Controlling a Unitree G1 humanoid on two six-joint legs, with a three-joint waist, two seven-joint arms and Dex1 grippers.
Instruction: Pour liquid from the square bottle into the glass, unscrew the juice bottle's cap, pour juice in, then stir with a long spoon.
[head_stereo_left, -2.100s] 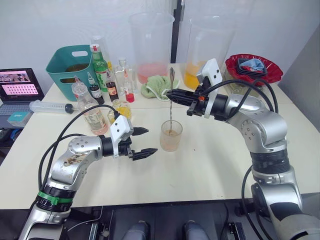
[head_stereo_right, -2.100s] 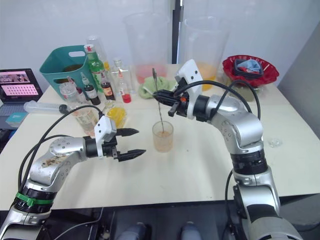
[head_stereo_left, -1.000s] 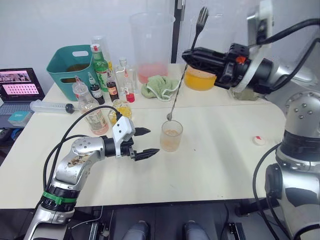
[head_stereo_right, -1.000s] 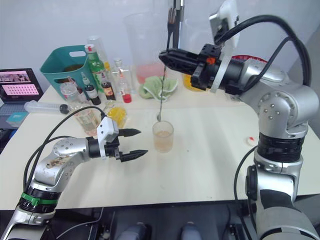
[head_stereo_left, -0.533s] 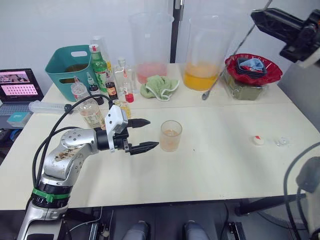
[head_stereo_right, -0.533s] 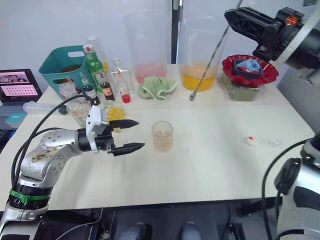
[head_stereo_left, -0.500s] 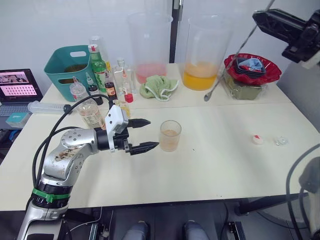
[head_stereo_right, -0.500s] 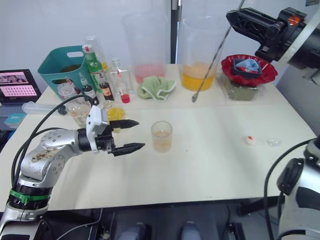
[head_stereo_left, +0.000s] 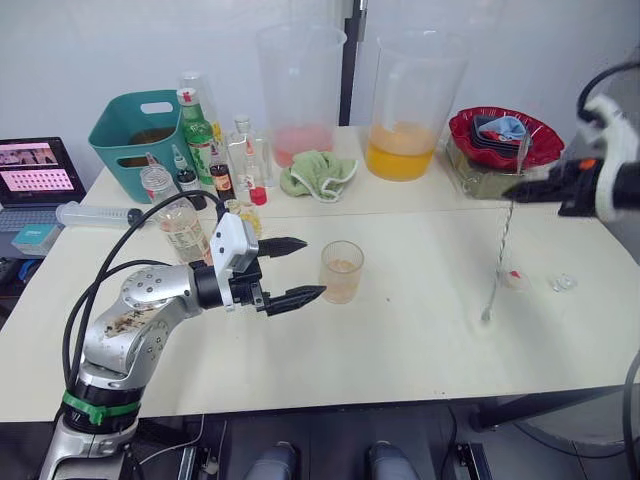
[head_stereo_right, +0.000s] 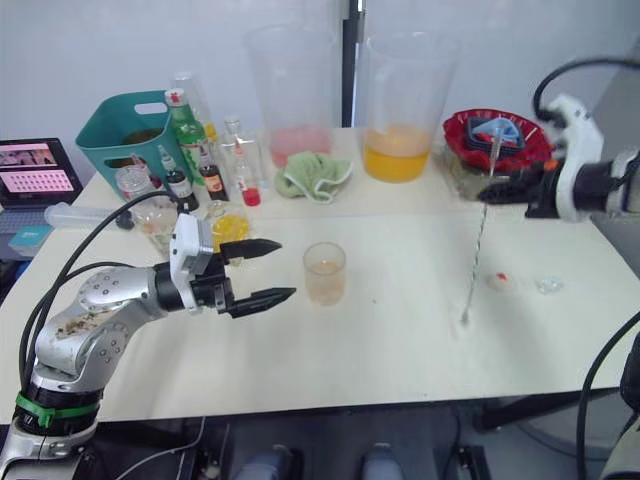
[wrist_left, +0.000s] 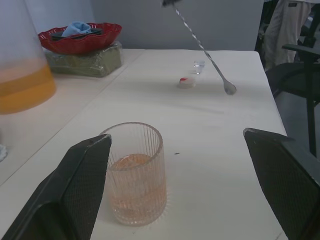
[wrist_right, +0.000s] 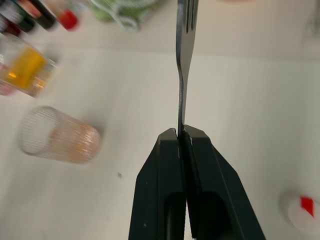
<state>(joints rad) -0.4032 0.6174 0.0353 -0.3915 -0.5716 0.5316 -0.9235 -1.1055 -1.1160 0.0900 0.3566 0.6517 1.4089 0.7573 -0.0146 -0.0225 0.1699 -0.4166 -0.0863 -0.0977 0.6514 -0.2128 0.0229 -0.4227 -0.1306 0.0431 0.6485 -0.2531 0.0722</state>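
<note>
— Item one, nearest us?
— Left gripper (head_stereo_left: 292, 270), fingers spread wide, empty, just beside the glass (head_stereo_left: 342, 271) mid-counter (head_stereo_left: 400, 340).
— Next we list?
— Right gripper (head_stereo_right: 487, 195), fingers pinched on the long spoon (head_stereo_right: 478, 245), hanging toward the counter's right edge, near the juice bottle's cap (head_stereo_left: 514, 277).

The left arm is built of rounded silver-grey metal shells, the upper one scuffed with brownish marks. A bright green band rings its base above a black collar. Black cables loop free from the shoulder to the wrist. A white block-shaped housing sits on the wrist, behind the left hand (head_stereo_left: 290, 270), whose two fingers are black, tapered and pointed, with a finely textured inner face. The right hand (head_stereo_right: 490, 193) has matching black fingers, a white curved wrist housing, a small orange mark and a black cable arching above it.
</note>
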